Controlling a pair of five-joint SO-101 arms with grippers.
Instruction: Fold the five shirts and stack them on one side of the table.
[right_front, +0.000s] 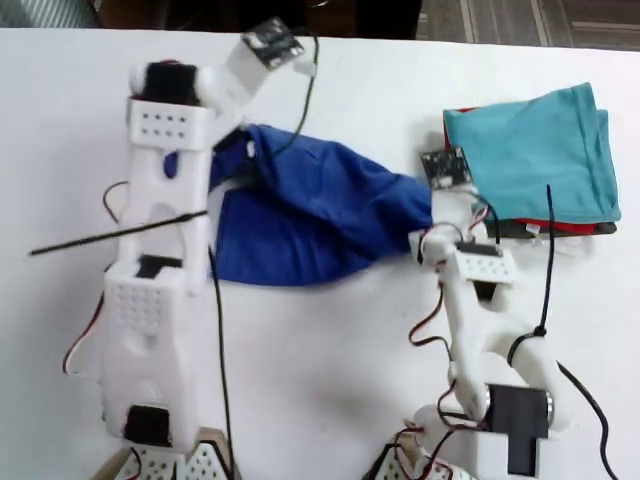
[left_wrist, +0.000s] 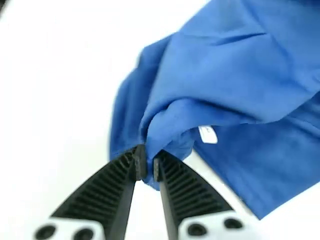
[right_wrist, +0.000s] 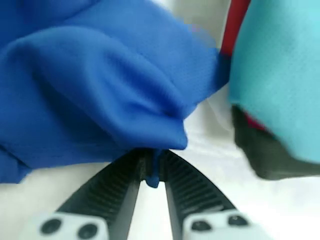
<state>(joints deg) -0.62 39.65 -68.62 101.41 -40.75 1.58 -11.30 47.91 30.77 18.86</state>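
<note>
Royal blue shirt (right_front: 310, 215), teal shirt (right_front: 535, 145), red shirt (right_wrist: 236, 30), black shirt (right_wrist: 265, 155), white table (right_front: 320, 380)

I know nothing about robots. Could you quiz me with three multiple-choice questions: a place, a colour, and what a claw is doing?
1. Where on the table is the shirt stack? A right side; B left side; C middle.
2. Colour of the stack's top shirt? A red; B teal; C yellow.
3. The left gripper is: A open; B shut on the blue shirt; C holding a cup.
Answers: A, it lies far right in the high view; B, teal fabric lies uppermost; B, it pinches a blue fold.
</note>
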